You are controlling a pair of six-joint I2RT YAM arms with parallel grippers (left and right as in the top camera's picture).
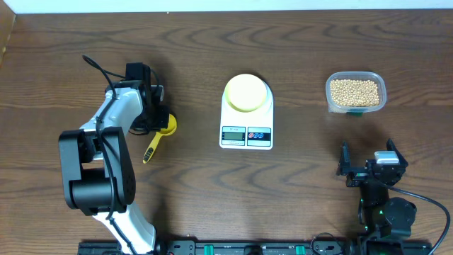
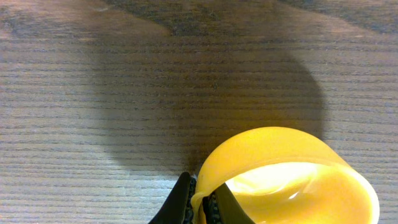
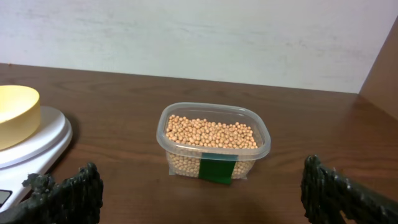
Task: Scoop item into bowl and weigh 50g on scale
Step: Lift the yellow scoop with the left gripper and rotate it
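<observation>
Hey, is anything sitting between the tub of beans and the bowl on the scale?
Nothing visible. Only bare table lies between the tub of beans and the bowl on the scale. The open right tool sits nearer the front edge, off that line. The left tool grips the yellow scoop beyond the scale.

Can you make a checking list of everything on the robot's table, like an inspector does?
Surface: brown wood-grain table.
Job's things: beans in clear tub at right; yellow-green bowl, looks empty, on white scale mid-table; yellow scoop at left.
Clutter: nothing seen.
Grippers: left gripper shut on scoop's cup rim; right gripper open, holding nothing.
Cables: black cable over left arm; thin cable by right arm.
Surroundings: white wall behind table.
</observation>
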